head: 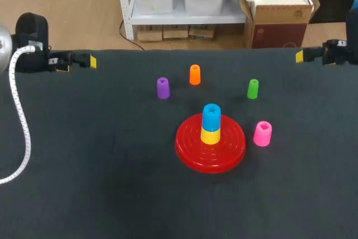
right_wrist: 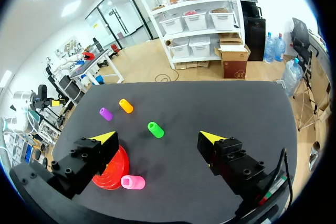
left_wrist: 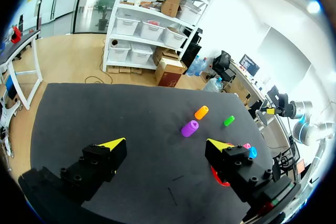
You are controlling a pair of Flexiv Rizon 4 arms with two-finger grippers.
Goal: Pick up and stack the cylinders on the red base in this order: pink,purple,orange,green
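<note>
Four cylinders lie loose on the desk (head: 100,183). The pink cylinder (head: 262,133) sits just beside the rim of the red base (head: 187,150), on our right arm's side. The purple cylinder (head: 163,88), orange cylinder (head: 194,74) and green cylinder (head: 253,88) stand farther back, well apart from one another. The base already carries a yellow cylinder (head: 210,136) with a blue cylinder (head: 211,116) on top.

We judge the first grasp to be the riskiest. Pink is so close to the base that a finger coming down on that side could catch the rim and shift it. Pink is standing upright, so a glancing touch might tip it over. The stack is already two high, so a piece set down off-centre could topple it. Taking purple or orange before pink would break the order.

Our left pincer (left_wrist: 164,144) and right pincer (right_wrist: 157,136) both hover at the desk's far corners. Their fingers are spread wide, holding and touching nothing.
</note>
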